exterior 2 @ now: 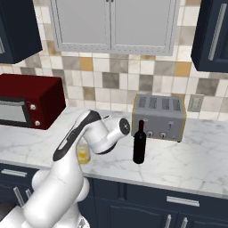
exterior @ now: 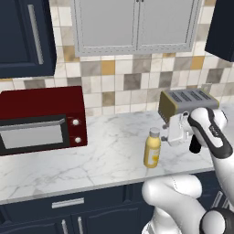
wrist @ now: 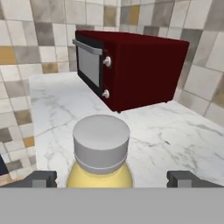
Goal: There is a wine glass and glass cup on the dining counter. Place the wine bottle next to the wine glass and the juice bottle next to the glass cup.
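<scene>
1. Risking a tip-over: tool [wrist: 111,179] spread wide, fingertips [wrist: 39,178] still short of juice bottle [wrist: 100,162] just below its cap; gripping that high could topple it on the bench [exterior: 91,155].
2. Standing near the front edge, left of toaster [exterior: 185,103]; wine bottle [exterior 2: 140,142] upright to the right, in front of the toaster.
3. Folded low, forearm level, hand pointing left toward microwave [exterior: 41,119]; grasping nothing.

1. The juice bottle [wrist: 99,162], yellow with a grey cap, stands just ahead of the wide-apart tips of the claw [wrist: 112,178], untouched.
2. Beyond it, a dark red microwave [wrist: 131,70] sits on the marble counter [wrist: 175,135] against a tiled wall [wrist: 26,39].
</scene>
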You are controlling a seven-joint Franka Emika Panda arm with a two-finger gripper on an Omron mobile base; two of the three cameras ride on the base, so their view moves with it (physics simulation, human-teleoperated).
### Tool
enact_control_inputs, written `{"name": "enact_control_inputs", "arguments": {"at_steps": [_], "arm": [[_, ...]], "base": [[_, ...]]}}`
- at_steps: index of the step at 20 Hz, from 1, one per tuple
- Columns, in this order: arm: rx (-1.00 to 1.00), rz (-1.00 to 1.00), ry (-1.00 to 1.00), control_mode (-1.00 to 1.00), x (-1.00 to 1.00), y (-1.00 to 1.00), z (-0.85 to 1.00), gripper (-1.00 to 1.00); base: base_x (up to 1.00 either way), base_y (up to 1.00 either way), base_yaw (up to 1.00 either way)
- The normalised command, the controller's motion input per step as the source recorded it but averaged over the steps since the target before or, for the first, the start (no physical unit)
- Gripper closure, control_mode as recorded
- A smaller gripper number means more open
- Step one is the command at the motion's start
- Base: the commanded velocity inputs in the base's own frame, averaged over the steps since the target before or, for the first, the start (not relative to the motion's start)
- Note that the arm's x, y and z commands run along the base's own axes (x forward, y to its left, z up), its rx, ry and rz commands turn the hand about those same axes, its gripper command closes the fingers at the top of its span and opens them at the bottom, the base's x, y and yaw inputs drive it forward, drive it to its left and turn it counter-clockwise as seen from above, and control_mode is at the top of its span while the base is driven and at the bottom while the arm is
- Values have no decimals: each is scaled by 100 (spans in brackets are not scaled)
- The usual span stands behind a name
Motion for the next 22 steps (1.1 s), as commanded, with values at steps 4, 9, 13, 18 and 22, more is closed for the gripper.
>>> {"name": "enact_control_inputs", "arguments": {"at_steps": [4, 9, 13, 18, 22], "arm": [[4, 4, 9, -100, 21, 0, 0, -100], [4, 4, 7, -100, 11, 2, -4, -100], [3, 5, 2, -100, 0, 6, -9, -100], [2, 4, 0, -100, 0, 9, -13, -100], [0, 3, 0, -100, 0, 16, -8, -100]], "base": [[0, 0, 0], [0, 0, 0], [0, 0, 0], [0, 0, 0], [0, 0, 0]]}}
